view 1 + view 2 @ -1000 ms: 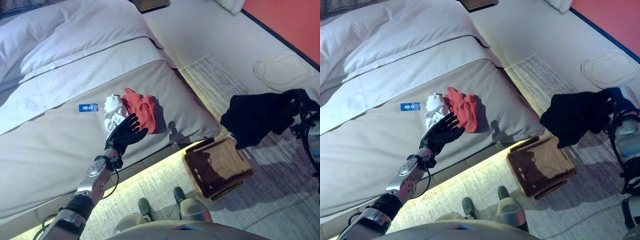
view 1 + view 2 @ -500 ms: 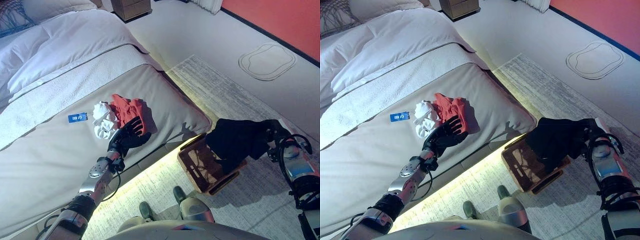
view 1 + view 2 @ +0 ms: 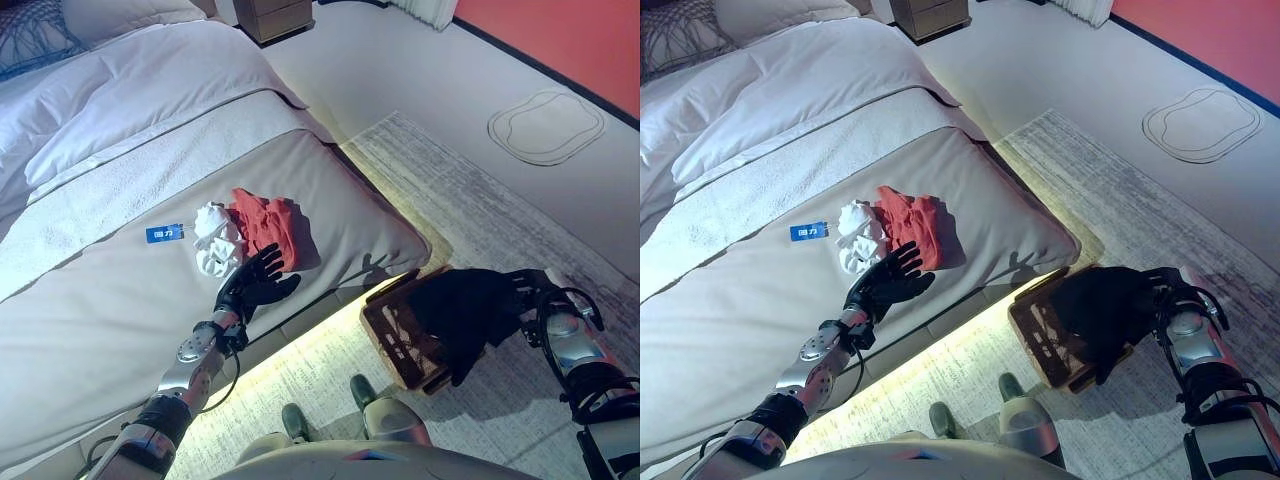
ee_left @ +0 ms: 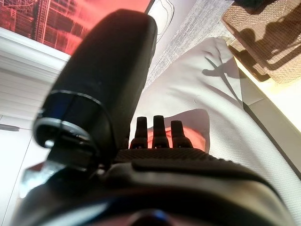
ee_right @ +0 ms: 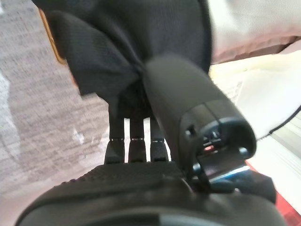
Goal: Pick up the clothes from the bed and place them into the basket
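Observation:
A red garment (image 3: 268, 225) and a white garment (image 3: 216, 243) lie bunched side by side on the grey bedspread (image 3: 110, 300). My left hand (image 3: 252, 286) hovers just in front of them, open, fingers spread, holding nothing. My right hand (image 3: 1168, 296) is shut on a black garment (image 3: 468, 308), thumb pinching the cloth (image 5: 99, 52) in the right wrist view. The black garment hangs low over the brown wicker basket (image 3: 395, 332) on the rug by the bed's corner and covers much of it.
A small blue card (image 3: 165, 233) lies on the bed left of the white garment. White duvet (image 3: 120, 90) covers the far bed. A patterned rug (image 3: 500, 190) lies under the basket. A wooden nightstand (image 3: 275, 15) stands at the back; a pale mat (image 3: 545, 125) lies far right.
My right hand has lowered the black garment from beside the basket down onto it. The left hand has stayed by the red and white garments. The camera has shifted slightly.

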Motion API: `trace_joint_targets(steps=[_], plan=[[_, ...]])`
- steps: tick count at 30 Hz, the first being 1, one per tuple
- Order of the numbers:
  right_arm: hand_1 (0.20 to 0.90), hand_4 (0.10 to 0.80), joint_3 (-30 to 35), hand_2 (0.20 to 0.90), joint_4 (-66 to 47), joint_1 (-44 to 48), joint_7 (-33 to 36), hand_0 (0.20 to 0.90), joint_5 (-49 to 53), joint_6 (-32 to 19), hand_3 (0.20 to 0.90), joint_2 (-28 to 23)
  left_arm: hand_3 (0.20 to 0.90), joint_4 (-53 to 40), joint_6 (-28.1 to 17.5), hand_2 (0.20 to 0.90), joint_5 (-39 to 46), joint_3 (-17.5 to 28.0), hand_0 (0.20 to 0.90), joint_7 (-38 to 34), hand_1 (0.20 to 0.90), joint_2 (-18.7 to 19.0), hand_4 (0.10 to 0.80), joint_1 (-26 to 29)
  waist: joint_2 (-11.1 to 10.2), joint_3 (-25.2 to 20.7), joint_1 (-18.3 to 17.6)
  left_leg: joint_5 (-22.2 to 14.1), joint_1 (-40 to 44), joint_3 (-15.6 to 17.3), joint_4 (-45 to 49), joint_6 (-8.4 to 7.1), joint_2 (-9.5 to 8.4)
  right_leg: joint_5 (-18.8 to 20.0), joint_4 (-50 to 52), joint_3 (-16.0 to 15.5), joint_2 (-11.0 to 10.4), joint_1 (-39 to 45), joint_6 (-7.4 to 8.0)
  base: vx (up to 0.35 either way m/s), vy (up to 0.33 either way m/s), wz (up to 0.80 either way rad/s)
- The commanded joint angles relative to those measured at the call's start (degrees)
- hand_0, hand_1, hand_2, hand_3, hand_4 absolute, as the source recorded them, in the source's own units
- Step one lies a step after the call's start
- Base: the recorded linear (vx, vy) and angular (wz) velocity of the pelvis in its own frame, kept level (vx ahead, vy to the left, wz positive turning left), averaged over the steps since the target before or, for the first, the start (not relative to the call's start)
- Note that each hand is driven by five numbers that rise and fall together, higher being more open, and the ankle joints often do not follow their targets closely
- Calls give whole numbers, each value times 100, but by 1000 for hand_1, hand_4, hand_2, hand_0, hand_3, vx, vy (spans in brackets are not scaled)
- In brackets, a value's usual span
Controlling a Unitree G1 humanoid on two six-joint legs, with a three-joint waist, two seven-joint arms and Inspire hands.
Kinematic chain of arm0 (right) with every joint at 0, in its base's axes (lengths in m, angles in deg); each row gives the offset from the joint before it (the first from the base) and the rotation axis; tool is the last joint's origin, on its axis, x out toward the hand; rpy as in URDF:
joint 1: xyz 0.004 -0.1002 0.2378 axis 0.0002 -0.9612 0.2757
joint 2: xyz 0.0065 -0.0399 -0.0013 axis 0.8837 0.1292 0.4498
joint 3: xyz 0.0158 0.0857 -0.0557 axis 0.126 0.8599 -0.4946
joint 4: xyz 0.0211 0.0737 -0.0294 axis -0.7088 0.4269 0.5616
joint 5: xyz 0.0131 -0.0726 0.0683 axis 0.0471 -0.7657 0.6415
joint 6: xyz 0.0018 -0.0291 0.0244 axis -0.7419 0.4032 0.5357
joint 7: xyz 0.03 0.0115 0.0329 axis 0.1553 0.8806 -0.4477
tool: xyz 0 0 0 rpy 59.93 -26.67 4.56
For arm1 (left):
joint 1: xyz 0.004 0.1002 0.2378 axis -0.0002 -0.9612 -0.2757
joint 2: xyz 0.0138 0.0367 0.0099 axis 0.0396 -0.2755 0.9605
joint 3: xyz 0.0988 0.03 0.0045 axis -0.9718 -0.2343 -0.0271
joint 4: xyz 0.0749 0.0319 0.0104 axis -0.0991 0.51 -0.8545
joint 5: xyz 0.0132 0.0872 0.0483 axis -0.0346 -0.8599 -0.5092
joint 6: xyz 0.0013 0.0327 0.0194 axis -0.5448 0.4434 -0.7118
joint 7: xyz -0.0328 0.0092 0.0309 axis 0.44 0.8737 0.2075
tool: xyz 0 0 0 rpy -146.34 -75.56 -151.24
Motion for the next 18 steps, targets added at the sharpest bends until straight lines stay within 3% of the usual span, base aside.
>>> trace_joint_targets(steps=[1, 18], plan=[[900, 800, 130, 900, 309, 477, 497, 900, -273, -328, 900, -263, 900, -48, -537, 900, -117, 81, 900, 223, 900, -67, 800, 215, 33, -422, 161, -715, -153, -267, 417, 47, -48, 65, 464, -398, -56, -515, 101, 0, 0, 0], [900, 800, 159, 900, -387, 593, 772, 900, -41, -197, 900, -426, 900, -39, -438, 900, -172, 143, 900, 246, 900, -19, 800, 188, -83, -440, 305, -651, -141, -493, 339, 32, -44, 36, 455, -458, -54, -419, 76, 5, -4, 2]])
